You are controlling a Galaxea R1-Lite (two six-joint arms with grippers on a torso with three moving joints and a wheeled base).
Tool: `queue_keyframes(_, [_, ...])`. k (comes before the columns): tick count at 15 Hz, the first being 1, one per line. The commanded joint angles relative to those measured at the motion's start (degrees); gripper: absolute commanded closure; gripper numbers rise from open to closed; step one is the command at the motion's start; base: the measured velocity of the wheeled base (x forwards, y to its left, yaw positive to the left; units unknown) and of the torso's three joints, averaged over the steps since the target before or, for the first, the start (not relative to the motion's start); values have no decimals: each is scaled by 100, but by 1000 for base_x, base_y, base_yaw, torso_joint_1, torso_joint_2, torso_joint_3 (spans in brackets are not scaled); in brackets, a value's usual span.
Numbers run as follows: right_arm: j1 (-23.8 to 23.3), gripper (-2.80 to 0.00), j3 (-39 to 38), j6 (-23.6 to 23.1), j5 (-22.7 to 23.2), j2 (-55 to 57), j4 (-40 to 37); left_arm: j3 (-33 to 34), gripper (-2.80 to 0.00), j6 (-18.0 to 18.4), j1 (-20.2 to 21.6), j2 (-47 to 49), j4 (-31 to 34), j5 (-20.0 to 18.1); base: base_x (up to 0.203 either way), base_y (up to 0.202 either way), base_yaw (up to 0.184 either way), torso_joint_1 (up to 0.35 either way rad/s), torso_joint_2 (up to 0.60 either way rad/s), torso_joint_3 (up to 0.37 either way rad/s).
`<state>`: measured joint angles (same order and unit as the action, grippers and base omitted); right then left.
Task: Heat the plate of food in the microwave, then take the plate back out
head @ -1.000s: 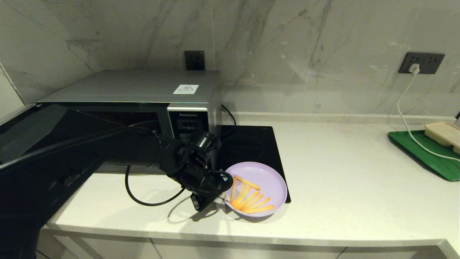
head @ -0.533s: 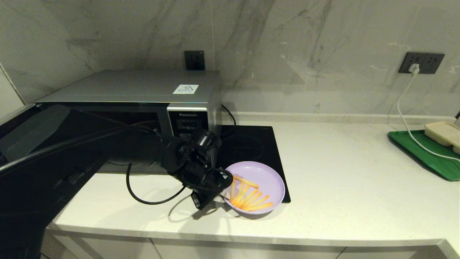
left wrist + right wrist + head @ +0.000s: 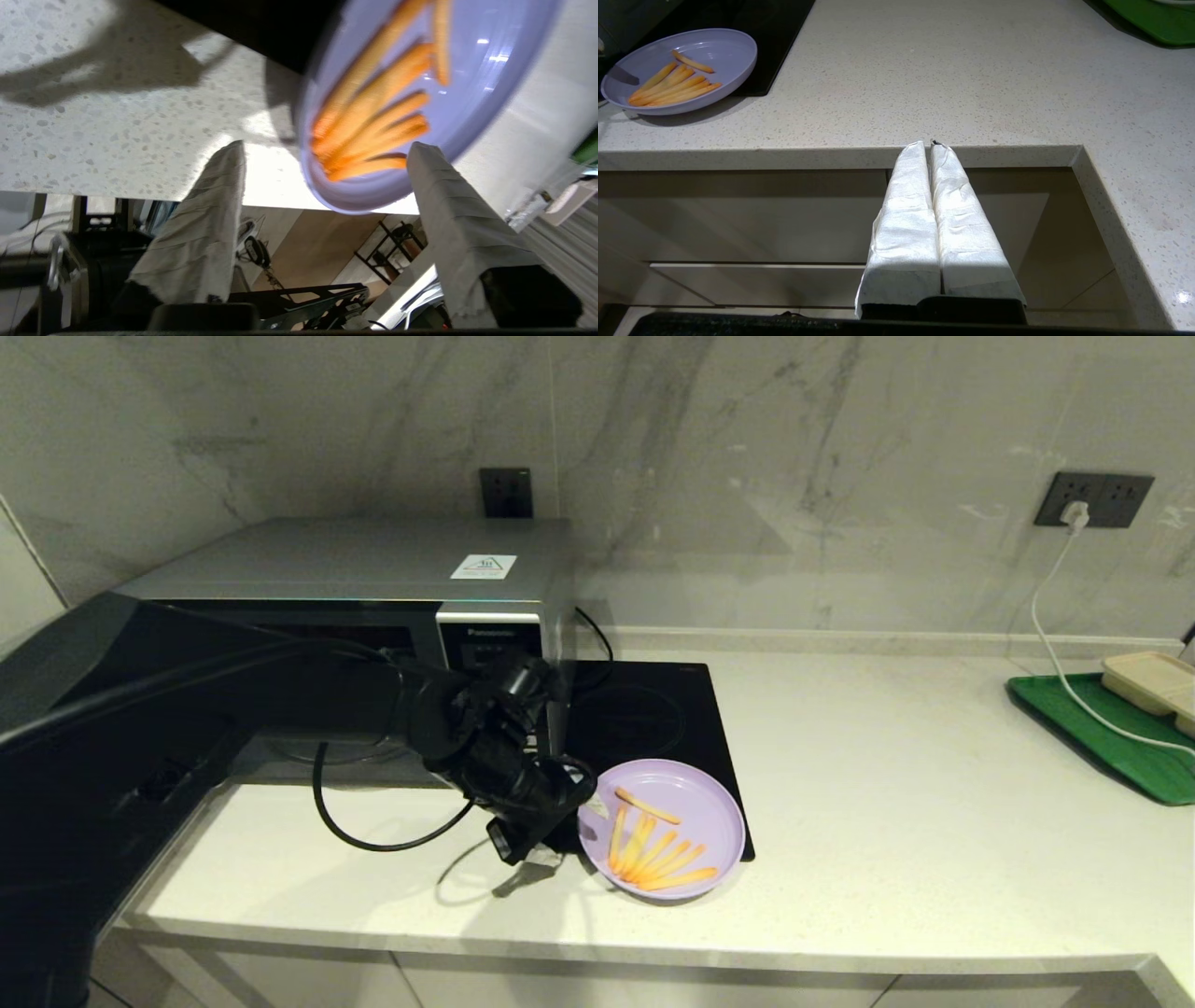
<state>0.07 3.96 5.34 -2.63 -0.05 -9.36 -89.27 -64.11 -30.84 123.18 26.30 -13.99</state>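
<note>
The lilac plate of food (image 3: 700, 793) with orange fries (image 3: 653, 854) rests near the counter's front edge, its back part on the black cooktop. My left gripper (image 3: 568, 814) is open at the plate's left rim. In the left wrist view its fingers (image 3: 219, 196) stand wide apart, with the plate (image 3: 490, 56) just beyond their tips and not gripped. The silver microwave (image 3: 373, 560) stands behind my left arm, which hides most of its front. My right gripper (image 3: 930, 142) is shut and empty, parked higher than the counter's front edge. That view shows the plate (image 3: 724, 51) far off.
A black induction cooktop (image 3: 653, 709) lies right of the microwave. At the far right, a green tray (image 3: 1120, 747) carries a beige container (image 3: 1153, 681). A white cable (image 3: 1055, 644) runs to it from the wall socket. A black cable (image 3: 373, 840) loops under my left wrist.
My left gripper has opened and let go of the plate's rim. The plate has settled on the counter, and the wrist has risen slightly.
</note>
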Motion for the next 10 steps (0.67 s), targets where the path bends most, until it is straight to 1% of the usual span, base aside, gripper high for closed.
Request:
queue_keyframes(1, [1,0,-1,2,0,-3,-4,21,-280,-48,14,-522,166,-13,0,0,0,0,0,0])
queue_keyframes(4, [1,0,-1,2,0,-4,-4,175,-280,-77,161,-1451,779,-30,0,0,0,0,0,0])
queue_keyframes(8, [-2,0,-1,2,0,1,-4,1106,-280,-194,432,-3107,1002,-40,0,0,0,0,0,0])
queue_keyframes(9, [1,0,-1,2,0,5,-4,1345,-248,-225,454,-3546,1071,-40,0,0,0,0,0,0])
queue_keyframes(10, [1,0,-1,2,0,3,-4,1596,0,-246,472,-3993,1196,-34,0,0,0,0,0,0])
